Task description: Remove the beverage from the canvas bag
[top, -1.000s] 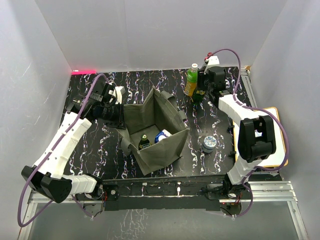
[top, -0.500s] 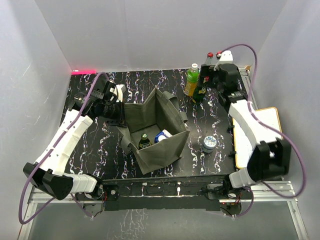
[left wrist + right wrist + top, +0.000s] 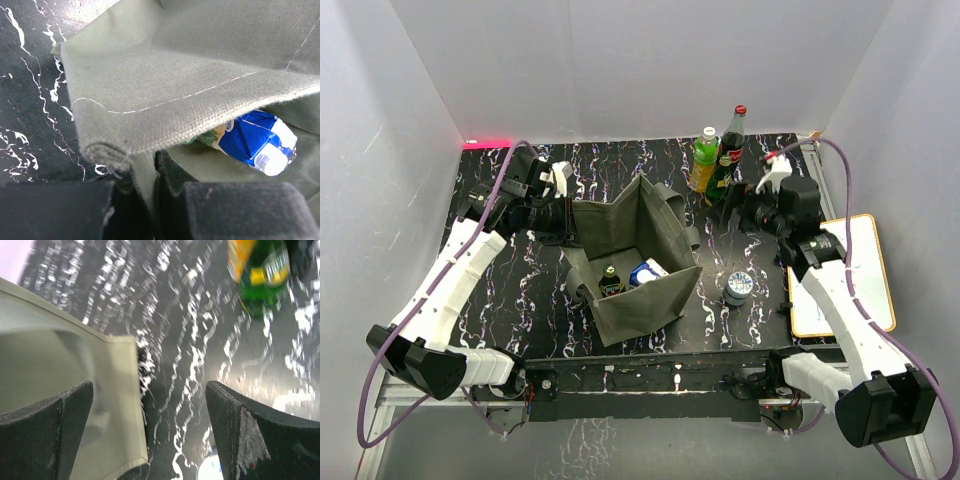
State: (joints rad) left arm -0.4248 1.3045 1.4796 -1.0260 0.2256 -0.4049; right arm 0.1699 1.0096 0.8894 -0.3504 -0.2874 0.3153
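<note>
At table centre, bag [image 3: 642, 305] stands open, its left rim pinched in the closed left gripper [image 3: 564, 214]. Two drinks inside on the floor: dark bottle [image 3: 609, 283] and blue-labelled bottle [image 3: 645, 272], the latter on its side. Right gripper [image 3: 742, 213] hangs just beside the bag's right wall, jaws wide, empty. Best, I judge: come over the rim, descend straight, grip across a bottle's body, and lift clear of the fabric.

The bag [image 3: 620, 225] is olive-grey with pale stitching; the tabletop [image 3: 530, 310] black, veined white; the blue-labelled bottle [image 3: 252, 140] white-capped; the green bottle [image 3: 703, 165] yellow-labelled.
</note>
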